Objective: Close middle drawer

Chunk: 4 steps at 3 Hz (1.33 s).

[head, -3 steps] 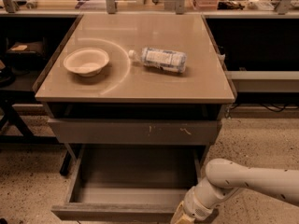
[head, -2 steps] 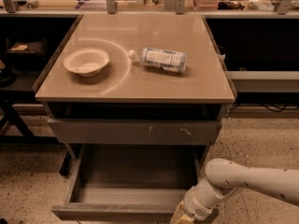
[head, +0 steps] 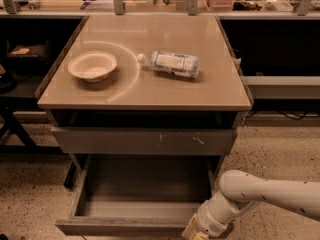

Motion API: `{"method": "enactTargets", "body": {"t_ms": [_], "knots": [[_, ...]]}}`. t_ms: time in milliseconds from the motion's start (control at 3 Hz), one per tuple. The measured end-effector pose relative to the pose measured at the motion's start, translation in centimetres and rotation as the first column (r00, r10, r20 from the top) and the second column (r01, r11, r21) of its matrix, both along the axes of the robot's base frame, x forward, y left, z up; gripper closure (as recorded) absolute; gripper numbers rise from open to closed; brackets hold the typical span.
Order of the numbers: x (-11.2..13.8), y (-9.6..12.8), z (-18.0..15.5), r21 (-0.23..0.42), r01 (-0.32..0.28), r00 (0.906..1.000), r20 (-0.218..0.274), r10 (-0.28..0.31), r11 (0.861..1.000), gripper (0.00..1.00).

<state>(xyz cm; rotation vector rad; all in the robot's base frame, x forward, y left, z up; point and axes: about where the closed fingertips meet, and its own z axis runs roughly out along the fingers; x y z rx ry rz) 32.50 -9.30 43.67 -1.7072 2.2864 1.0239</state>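
Note:
The middle drawer (head: 142, 194) is pulled far out below the tabletop and shows its empty grey tray interior. Its plain grey front (head: 120, 227) faces me at the bottom of the view. My gripper (head: 194, 233) is at the bottom edge, right against the right end of that front, and is mostly cut off by the frame. The white arm (head: 265, 191) reaches in from the right. Above the open drawer is a taller grey front with pale scratch marks (head: 145, 140), which is closed.
A tan tabletop (head: 150, 91) carries a white bowl (head: 92, 65) at the left and a plastic bottle (head: 172, 63) lying on its side. Dark shelving stands to the left and right. The floor is speckled.

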Motion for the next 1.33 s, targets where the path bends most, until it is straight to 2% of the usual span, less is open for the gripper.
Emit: {"method": "enactTargets", "body": {"t_ms": [333,667,1333], "knots": [[-0.01,0.0,0.0,0.0,0.0,1.0,0.0,0.0,1.0,0.0],[-0.01,0.0,0.0,0.0,0.0,1.0,0.0,0.0,1.0,0.0],[-0.01,0.01,-0.01,0.0,0.0,1.0,0.0,0.0,1.0,0.41]]}}
